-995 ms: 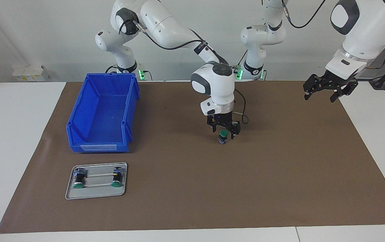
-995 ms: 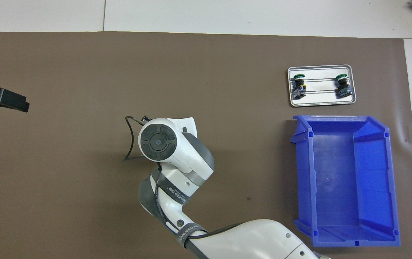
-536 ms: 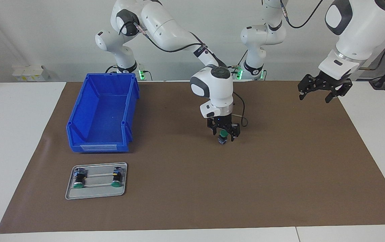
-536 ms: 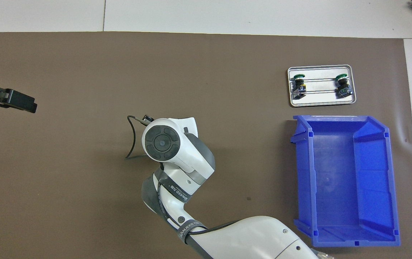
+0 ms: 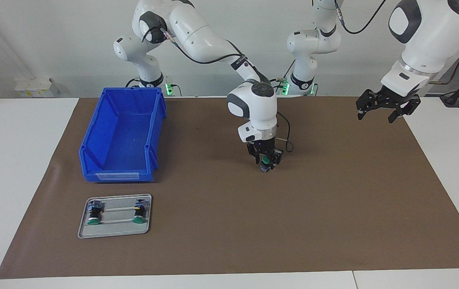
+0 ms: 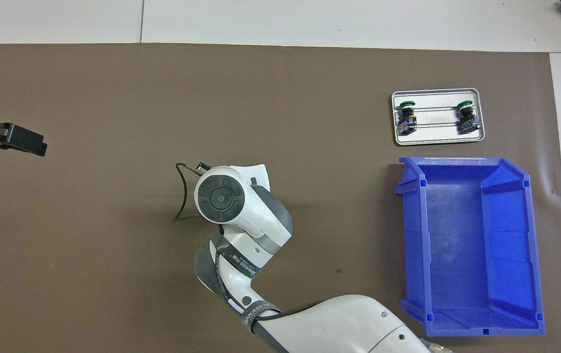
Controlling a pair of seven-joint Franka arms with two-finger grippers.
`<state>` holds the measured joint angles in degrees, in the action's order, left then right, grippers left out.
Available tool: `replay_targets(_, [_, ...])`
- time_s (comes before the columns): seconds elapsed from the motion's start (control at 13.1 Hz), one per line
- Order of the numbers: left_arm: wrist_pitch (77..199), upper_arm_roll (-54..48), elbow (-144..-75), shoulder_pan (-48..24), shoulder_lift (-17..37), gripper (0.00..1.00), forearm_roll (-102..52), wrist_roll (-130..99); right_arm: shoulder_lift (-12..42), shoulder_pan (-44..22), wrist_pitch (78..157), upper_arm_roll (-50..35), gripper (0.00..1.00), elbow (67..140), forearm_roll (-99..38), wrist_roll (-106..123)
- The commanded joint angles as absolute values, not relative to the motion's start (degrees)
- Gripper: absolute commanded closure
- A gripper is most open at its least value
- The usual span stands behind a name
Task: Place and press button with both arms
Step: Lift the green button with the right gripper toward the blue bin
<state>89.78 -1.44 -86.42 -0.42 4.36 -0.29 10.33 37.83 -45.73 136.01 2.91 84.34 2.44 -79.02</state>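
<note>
The button (image 5: 266, 163), green-capped on a dark body, stands upright on the brown mat near the table's middle. My right gripper (image 5: 267, 159) points straight down onto it, its fingers still closing around the green cap. In the overhead view the right arm's wrist (image 6: 220, 197) hides both the button and the gripper. My left gripper (image 5: 386, 106) hangs open in the air over the mat at the left arm's end of the table, holding nothing; its tip (image 6: 14, 139) shows in the overhead view.
A blue bin (image 5: 93, 132) (image 6: 420, 235) sits at the right arm's end of the mat. Farther from the robots than the bin lies a grey tray (image 5: 113, 231) (image 6: 437, 138) carrying two more green-capped buttons (image 5: 93, 213) (image 5: 139, 211).
The right gripper's fingers have begun to close from wide open around the button, and the wrist has sunk a little. The left gripper has drifted slightly toward the table's middle.
</note>
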Motion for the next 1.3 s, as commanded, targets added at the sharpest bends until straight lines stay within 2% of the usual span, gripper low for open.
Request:
replay_targets(0.0, [90.1,-1.2,-88.8,-0.3,2.4,0.0,0.6,10.6,37.4,-45.9,136.8,2.9,1.0,85.3,3.3,-77.6])
replay_targets(0.31, [90.1,-1.2,-88.8,-0.3,2.4,0.0,0.6,10.6,36.5,-44.6,134.7,3.2,1.0,84.3,3.3,-75.3])
replay_targets(0.54, [90.1,-1.2,-88.8,-0.3,2.4,0.0,0.6,10.6,29.1,-39.4,128.0,3.1,1.0,85.3,3.1,-67.1])
replay_targets(0.69, [90.1,-1.2,-88.7,-0.3,2.4,0.0,0.6,10.6,23.6,-34.5,120.3,3.0,1.0,85.6,2.0,-57.7])
replay_targets(1.0, [90.1,-1.2,-88.8,-0.3,2.4,0.0,0.6,10.6,15.2,-23.2,109.9,3.0,1.0,88.4,0.9,-36.5])
replay_targets(1.22, [90.1,-1.2,-88.8,-0.3,2.4,0.0,0.6,10.6,7.1,-13.0,105.3,3.0,1.0,95.3,0.8,-18.3])
